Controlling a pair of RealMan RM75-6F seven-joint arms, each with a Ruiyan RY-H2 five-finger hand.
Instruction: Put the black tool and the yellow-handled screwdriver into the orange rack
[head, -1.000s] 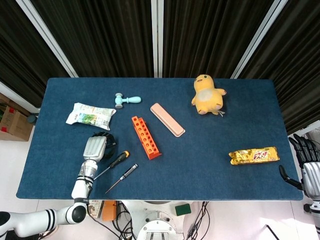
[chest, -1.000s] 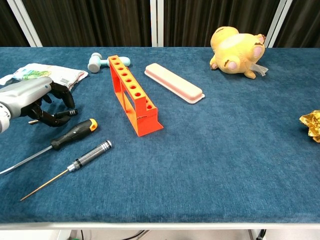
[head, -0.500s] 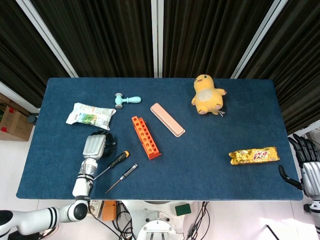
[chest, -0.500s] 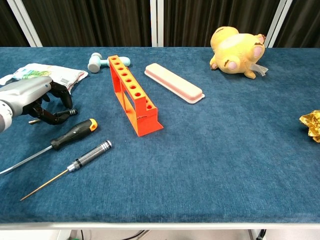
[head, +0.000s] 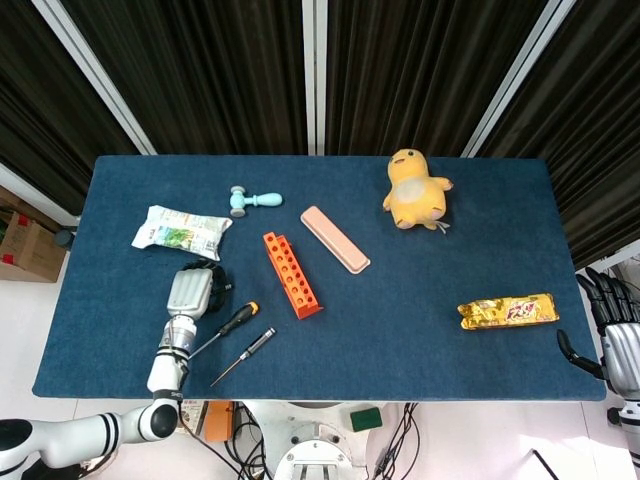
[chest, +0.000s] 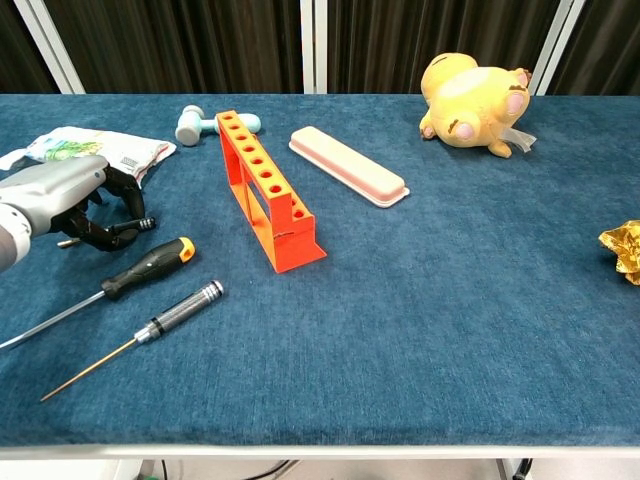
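- Change over the last second: left hand (chest: 70, 200) has barely moved, nothing else moved.
- Left hand sits at the table's left side, fingers curled down. Chest view shows something small and dark with a metal tip under the fingers; can't tell if it's grasped or just covered. Calling hold state unknown.
- Yellow-handled screwdriver (chest: 148, 266) — black grip, orange-yellow cap — lies flat just below the left hand, shaft pointing toward the near-left edge. Not held.
- Black tool (chest: 180, 311), the slim precision driver, lies flat parallel to it, nearer the front edge. Not held.
- Rack: upright between the tools and the pink case (chest: 348, 166), row of holes on top, every visible hole empty. So neither tool placed yet; task looks like it's at the start.
- Right hand (head: 618, 335) hangs off the table's right edge, fingers spread, holding nothing.
- Judgement: the hand reads as closing on the small dark thing to pick it up.
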